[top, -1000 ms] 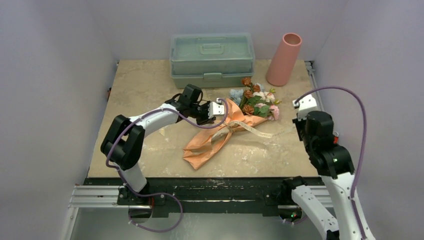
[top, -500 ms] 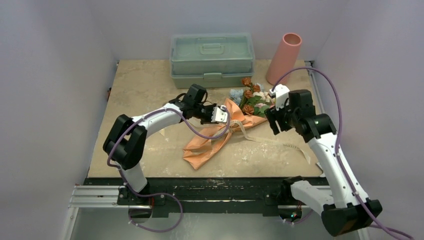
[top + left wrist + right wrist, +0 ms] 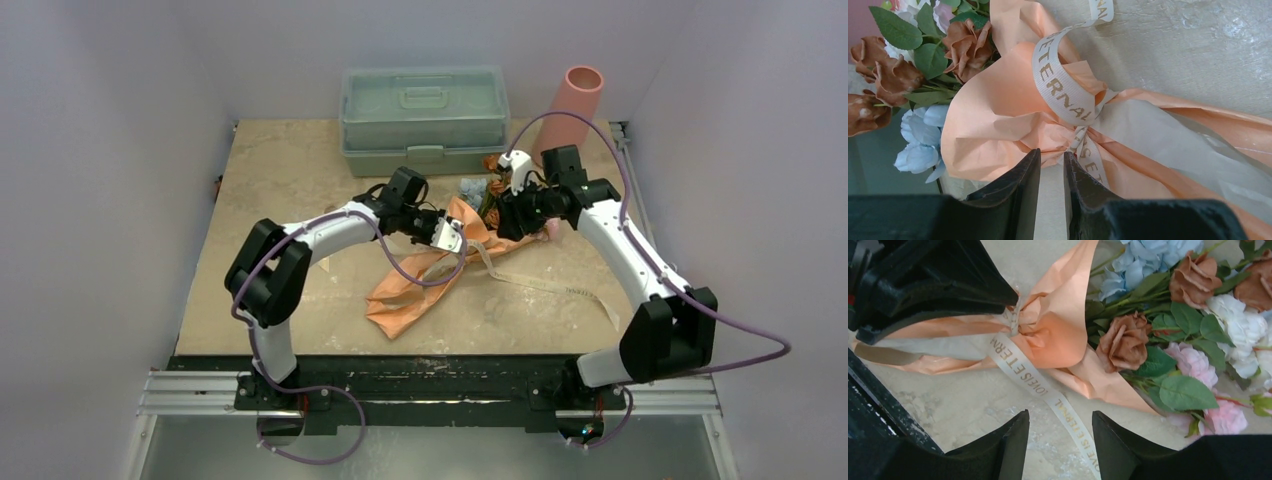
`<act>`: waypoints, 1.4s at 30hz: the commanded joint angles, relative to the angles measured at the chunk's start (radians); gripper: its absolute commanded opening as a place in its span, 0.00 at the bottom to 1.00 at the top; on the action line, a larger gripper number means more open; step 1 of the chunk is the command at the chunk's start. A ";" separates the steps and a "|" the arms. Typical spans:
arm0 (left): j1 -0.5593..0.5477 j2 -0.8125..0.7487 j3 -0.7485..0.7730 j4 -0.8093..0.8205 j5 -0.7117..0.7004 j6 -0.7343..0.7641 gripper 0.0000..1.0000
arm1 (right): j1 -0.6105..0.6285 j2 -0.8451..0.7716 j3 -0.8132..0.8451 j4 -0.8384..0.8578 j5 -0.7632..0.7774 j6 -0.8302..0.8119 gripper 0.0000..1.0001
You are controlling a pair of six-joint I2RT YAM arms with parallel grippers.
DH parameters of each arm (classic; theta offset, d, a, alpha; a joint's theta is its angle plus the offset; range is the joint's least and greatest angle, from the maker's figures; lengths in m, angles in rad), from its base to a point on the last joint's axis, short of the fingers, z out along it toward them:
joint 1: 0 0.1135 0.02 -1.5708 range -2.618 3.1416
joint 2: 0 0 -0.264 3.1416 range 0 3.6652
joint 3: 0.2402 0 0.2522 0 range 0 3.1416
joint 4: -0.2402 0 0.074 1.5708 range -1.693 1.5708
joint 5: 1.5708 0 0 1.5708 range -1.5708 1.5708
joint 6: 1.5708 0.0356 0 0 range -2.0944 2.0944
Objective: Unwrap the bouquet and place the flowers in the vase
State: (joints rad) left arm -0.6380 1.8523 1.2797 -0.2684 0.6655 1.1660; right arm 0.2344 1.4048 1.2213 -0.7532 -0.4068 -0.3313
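Observation:
The bouquet (image 3: pixel 415 290) lies across the middle of the table in orange and tan paper, cinched by a beige lettered ribbon (image 3: pixel 1063 90). Its flowers (image 3: pixel 487 190) point toward the salmon-pink vase (image 3: pixel 568 115), which stands upright at the back right. My left gripper (image 3: pixel 1052 154) sits low at the cinch. Its jaws are a narrow gap apart, with bare table between them and the ribbon knot just past the right fingertip. My right gripper (image 3: pixel 1060 415) hovers open over the loose ribbon tail (image 3: pixel 1068 412), beside the flowers (image 3: pixel 1193 305).
A grey-green lidded plastic box (image 3: pixel 423 115) stands at the back centre, just behind the flowers. The ribbon tail (image 3: pixel 570 292) trails across the table toward the right front. The enclosure walls close in on both sides.
My right arm swung in from the right edge to the flower end and its gripper opened. The ribbon tail dropped slack onto the table. My left gripper edged right toward the knot and narrowed.

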 commanded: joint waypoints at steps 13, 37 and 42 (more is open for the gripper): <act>-0.026 0.070 0.048 -0.104 0.031 0.184 0.24 | 0.056 0.244 0.030 0.231 -0.117 0.026 0.41; -0.015 -0.007 -0.041 0.130 -0.047 -0.116 0.00 | 0.075 0.443 -0.070 0.394 0.084 -0.036 0.36; 0.018 -0.061 -0.094 0.246 -0.076 -0.240 0.00 | 0.075 0.454 -0.096 0.411 0.099 -0.050 0.35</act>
State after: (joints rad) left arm -0.6506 1.8744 1.2179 -0.1623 0.6014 1.0603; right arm 0.3099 1.8282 1.1564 -0.3672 -0.3836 -0.3397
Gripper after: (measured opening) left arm 0.005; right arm 0.352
